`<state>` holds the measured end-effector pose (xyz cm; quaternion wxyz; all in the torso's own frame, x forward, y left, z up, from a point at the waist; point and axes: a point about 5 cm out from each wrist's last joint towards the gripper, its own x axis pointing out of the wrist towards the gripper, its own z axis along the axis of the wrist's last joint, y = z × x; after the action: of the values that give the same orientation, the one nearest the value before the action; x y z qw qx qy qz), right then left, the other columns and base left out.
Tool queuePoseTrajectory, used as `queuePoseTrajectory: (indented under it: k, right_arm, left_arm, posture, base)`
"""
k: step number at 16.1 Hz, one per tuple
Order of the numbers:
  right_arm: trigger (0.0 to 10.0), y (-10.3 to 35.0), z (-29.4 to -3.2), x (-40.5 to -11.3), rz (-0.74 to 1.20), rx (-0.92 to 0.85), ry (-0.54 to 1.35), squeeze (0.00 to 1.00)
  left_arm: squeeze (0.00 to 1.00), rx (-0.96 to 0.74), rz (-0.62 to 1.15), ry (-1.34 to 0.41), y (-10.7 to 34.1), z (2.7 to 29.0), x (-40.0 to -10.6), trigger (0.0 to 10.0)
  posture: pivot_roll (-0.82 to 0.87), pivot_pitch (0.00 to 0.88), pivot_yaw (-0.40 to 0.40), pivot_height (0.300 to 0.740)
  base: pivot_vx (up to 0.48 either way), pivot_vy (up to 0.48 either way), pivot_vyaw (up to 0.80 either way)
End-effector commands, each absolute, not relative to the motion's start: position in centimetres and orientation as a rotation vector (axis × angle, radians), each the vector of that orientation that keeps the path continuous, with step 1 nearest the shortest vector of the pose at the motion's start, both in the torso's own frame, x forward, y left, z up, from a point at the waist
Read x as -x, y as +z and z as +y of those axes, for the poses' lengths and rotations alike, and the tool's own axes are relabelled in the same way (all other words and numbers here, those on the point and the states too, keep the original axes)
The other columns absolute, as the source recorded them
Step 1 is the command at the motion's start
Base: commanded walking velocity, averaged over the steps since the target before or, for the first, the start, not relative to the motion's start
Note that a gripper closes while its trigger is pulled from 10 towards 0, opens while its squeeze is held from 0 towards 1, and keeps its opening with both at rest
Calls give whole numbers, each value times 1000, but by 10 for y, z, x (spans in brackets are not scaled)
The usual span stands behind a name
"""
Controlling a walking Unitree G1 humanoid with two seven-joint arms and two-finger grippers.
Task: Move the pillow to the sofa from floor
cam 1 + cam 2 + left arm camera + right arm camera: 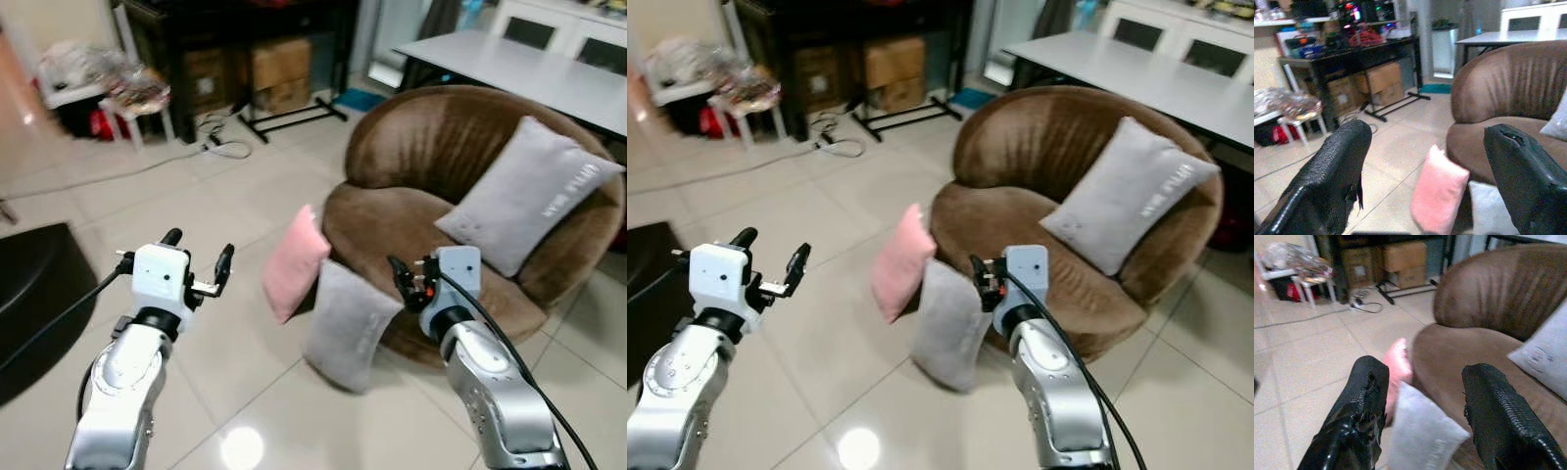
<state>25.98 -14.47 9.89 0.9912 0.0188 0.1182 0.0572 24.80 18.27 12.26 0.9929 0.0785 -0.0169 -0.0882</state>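
Both hands open, raised; grey pillow [348,325], pink pillow [294,261] lean against sofa [431,186].

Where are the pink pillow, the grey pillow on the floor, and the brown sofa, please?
pink pillow [294,262], left eye view, middle of its face.
grey pillow on the floor [349,325], left eye view, centre of its front.
brown sofa [431,137], left eye view, inner backrest.

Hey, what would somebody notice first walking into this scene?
A round brown velvet sofa dominates the right, with a grey square pillow propped on its seat. On the tiled floor against its front lean a pink pillow and a second grey pillow, with the left end effector and right end effector raised open nearby.
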Motion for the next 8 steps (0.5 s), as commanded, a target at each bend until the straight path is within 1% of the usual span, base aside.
queuePoseTrajectory:
  k: [1,4,8]
  right_arm:
    - [10000,98,-149,-260,252,-43,98,0]
    - [10000,99,-154,-264,241,-55,59,0]
    - [10000,101,-154,-264,236,-61,56,0]
  left_arm:
    - [0,-154,-36,-198,123,179,-249,10000]
    - [0,-160,-36,-210,122,177,-250,10000]
    - [0,-160,-37,-214,122,177,-251,10000]
  posture:
    - [-38,0,-26,740]
    - [-36,0,-31,740]
    - [-39,0,-29,740]
  base:
    - [386,0,0]
    - [389,0,0]
    - [387,0,0]
